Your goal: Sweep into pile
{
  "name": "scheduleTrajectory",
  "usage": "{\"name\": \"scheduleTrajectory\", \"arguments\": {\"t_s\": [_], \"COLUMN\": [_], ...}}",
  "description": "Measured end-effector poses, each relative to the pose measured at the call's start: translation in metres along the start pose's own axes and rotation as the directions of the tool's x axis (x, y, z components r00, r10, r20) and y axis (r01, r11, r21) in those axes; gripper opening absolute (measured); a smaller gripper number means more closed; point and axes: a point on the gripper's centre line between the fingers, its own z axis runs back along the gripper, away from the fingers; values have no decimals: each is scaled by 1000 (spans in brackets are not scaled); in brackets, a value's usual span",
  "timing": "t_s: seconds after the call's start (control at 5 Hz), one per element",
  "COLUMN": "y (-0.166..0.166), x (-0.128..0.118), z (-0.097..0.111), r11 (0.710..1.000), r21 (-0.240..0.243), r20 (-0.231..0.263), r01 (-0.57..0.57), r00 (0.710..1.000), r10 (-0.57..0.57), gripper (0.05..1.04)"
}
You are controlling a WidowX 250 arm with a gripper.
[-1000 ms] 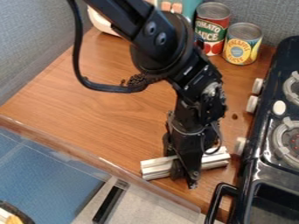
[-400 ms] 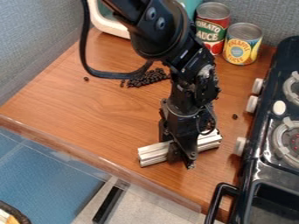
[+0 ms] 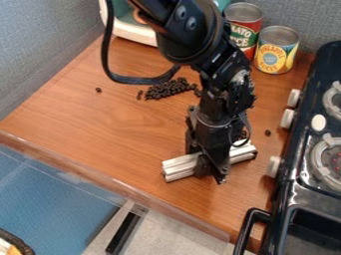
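My gripper hangs low over the front right part of the wooden surface, shut around the middle of a silvery, ribbed metal bar. The bar lies across it, one end sticking out on each side. Farther back, near the centre, dark beans form a pile, its right end close to the arm. One stray bean is left of the pile, and another stray bean sits on the right near the stove knobs.
The black stove borders the right side, its handle jutting out at the front. A red can and a yellow can stand at the back. A white-edged object is behind the pile. A raised clear rim runs along the front.
The gripper has moved back from the front edge with the bar, and lately a little to the right. The bean pile, earlier mostly behind the arm, has come into sight.
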Motion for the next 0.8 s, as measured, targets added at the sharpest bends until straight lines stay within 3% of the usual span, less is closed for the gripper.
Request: {"name": "scheduleTrajectory", "arguments": {"t_s": [0.8], "y": [24], "x": [12], "z": [-10], "r11": [996], "r21": [53], "r20": [9], "r01": [-77], "r00": [997], "r10": [76], "gripper": [398]}}
